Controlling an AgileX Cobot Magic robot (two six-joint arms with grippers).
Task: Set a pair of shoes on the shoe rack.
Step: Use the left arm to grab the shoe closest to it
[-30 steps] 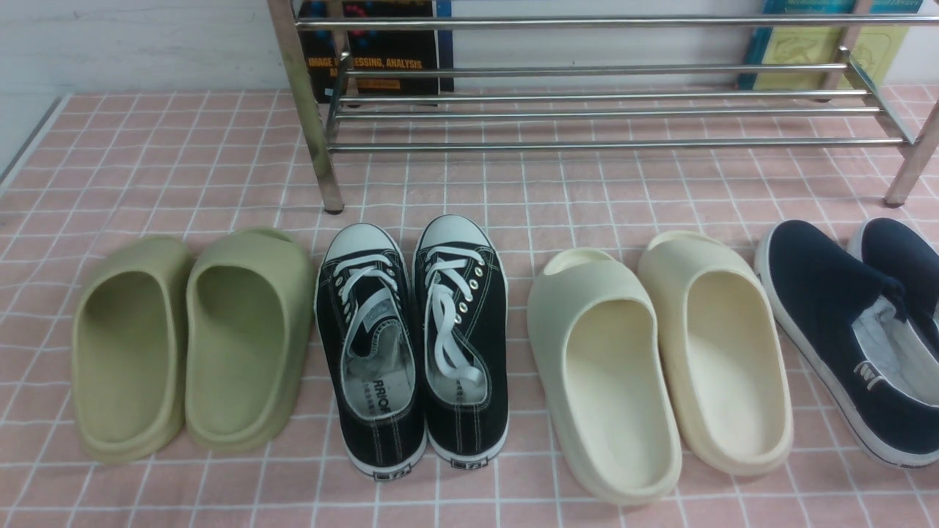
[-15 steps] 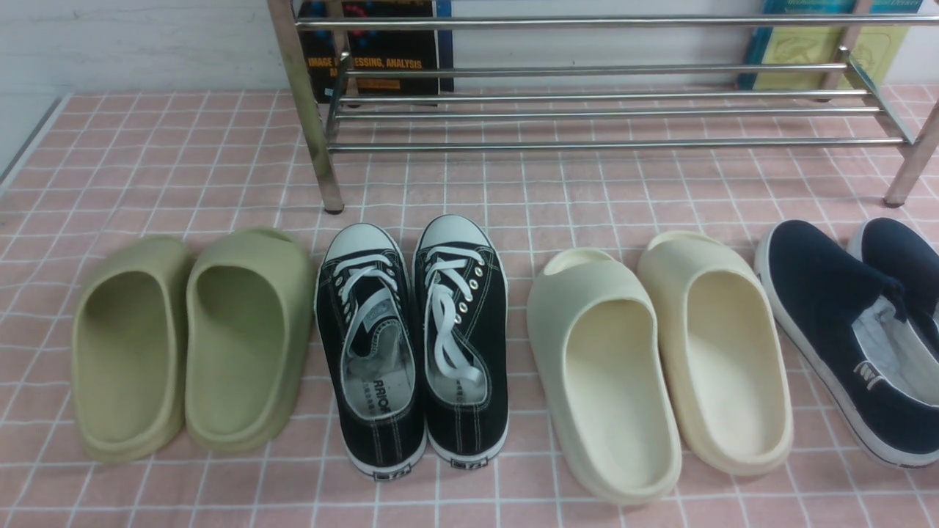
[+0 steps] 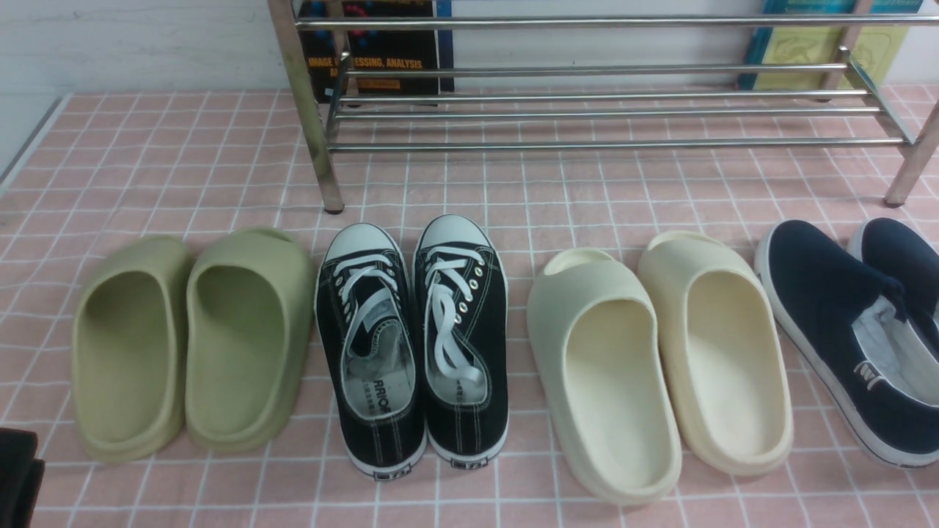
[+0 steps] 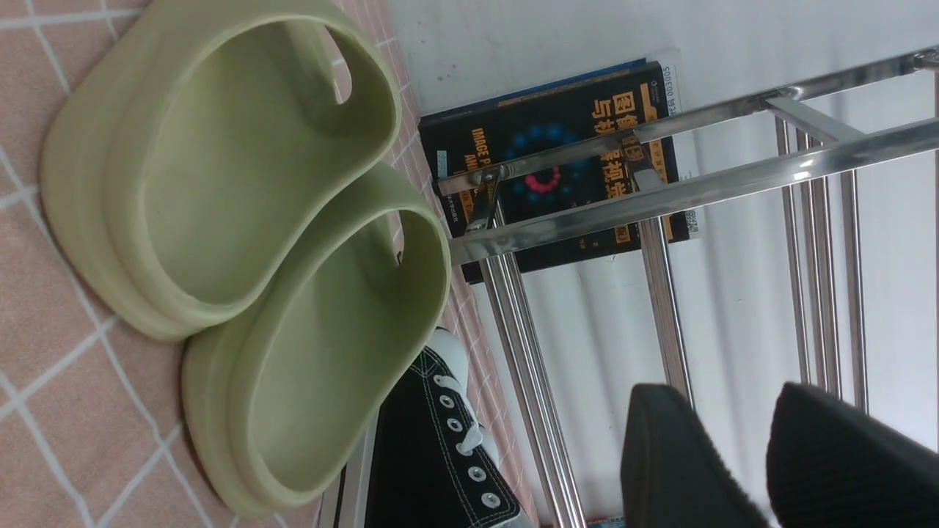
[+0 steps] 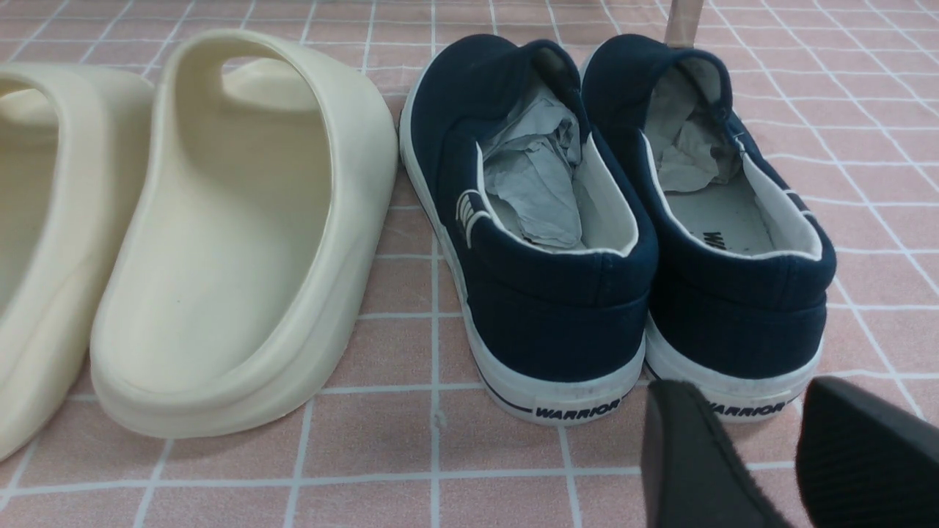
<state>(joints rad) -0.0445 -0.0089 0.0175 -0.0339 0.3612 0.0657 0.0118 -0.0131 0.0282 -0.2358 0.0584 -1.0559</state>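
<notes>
Two black canvas sneakers with white laces stand side by side on the pink tiled cloth, toes toward the rack: the left one [image 3: 370, 345] and the right one [image 3: 461, 334]. One sneaker's side shows in the left wrist view [image 4: 433, 455]. The chrome shoe rack [image 3: 601, 110] stands behind them, its bars bare; it also shows in the left wrist view [image 4: 660, 198]. My left gripper [image 3: 18, 477] enters at the bottom left corner, left of the green slippers; in its wrist view [image 4: 726, 411] it is open and empty. My right gripper [image 5: 741, 411] is open and empty behind the navy slip-ons' heels.
Green foam slippers [image 3: 194, 341] lie left of the sneakers. Cream foam slippers [image 3: 656, 359] lie right of them. Navy slip-ons [image 3: 851, 330] stuffed with paper sit at the far right. Books [image 3: 378, 51] lean on the wall behind the rack.
My left gripper has come into the front view at the bottom left corner. The shoes have not moved.
</notes>
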